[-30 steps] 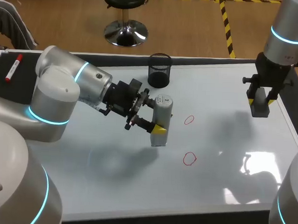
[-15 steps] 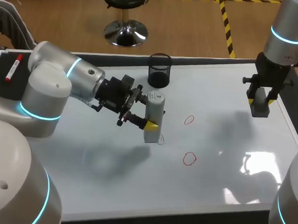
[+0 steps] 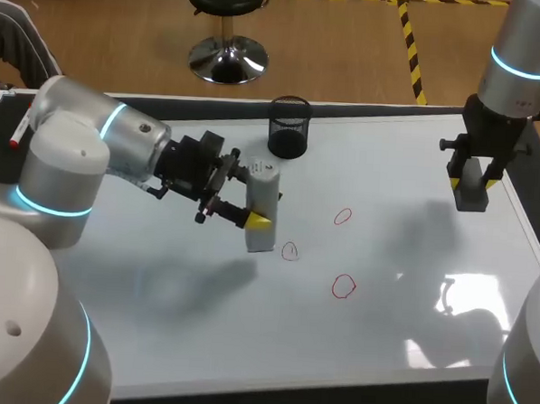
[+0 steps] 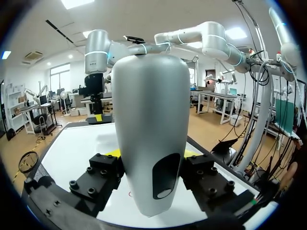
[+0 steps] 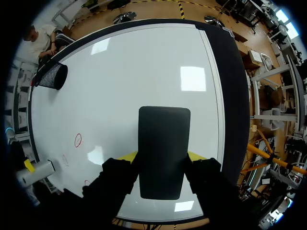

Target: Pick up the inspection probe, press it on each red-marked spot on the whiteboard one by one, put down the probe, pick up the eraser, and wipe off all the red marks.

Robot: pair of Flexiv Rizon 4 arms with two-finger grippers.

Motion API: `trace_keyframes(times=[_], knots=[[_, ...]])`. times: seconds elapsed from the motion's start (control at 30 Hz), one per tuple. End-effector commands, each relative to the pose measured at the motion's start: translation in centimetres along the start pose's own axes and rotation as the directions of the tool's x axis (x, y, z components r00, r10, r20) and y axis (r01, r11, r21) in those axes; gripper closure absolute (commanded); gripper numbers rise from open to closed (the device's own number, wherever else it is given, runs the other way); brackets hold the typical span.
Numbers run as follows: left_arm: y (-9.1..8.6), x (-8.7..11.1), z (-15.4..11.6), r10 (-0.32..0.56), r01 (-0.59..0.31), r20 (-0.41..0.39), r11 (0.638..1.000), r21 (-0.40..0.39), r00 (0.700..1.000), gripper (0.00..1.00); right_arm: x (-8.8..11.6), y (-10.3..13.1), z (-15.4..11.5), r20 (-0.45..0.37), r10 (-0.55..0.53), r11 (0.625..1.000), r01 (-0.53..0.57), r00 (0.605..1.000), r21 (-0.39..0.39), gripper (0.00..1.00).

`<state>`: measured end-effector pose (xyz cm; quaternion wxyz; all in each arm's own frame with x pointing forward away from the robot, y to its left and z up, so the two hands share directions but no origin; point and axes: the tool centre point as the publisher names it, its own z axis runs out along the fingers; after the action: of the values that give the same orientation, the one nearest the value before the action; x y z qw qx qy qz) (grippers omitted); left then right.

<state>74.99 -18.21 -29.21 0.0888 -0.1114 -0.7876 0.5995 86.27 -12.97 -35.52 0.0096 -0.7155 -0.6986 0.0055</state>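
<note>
Our L tool (image 3: 255,219) clamps the probe (image 3: 263,191), tip just beside nearest red mark (image 3: 289,251), but well above the board; R tool (image 3: 471,182) grips eraser (image 3: 470,198).

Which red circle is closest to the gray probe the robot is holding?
The red circle just beside the inspection probe's lower end. The other two red circles lie clearly farther from it.
</note>
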Motion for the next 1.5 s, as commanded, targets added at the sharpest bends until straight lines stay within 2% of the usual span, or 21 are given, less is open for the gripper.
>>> trace_keyframes(times=[0.03,0.77,1.1,1.5], knots=[[0.0,0.8,-2.0,0.002,-0.002,0.024,1.000,0.002,1.000,1.00,0.0,0.0,-0.1,0.001,-0.001,1.000,0.001,1.000,0.000,1.00],[1.7,2.7,-6.5,0.013,-0.013,0.065,1.000,-0.001,0.998,1.00,0.0,0.0,-0.1,0.001,-0.001,1.000,0.001,1.000,0.000,1.00],[3.0,3.5,-8.5,0.013,-0.013,0.089,1.000,0.001,0.996,1.00,0.0,0.0,-0.1,0.001,-0.001,1.000,0.001,1.000,0.000,1.00],[3.4,4.4,-10.6,0.018,-0.019,0.119,1.000,0.001,0.993,1.00,0.0,0.0,-0.1,0.001,-0.001,1.000,0.001,1.000,0.000,1.00]])
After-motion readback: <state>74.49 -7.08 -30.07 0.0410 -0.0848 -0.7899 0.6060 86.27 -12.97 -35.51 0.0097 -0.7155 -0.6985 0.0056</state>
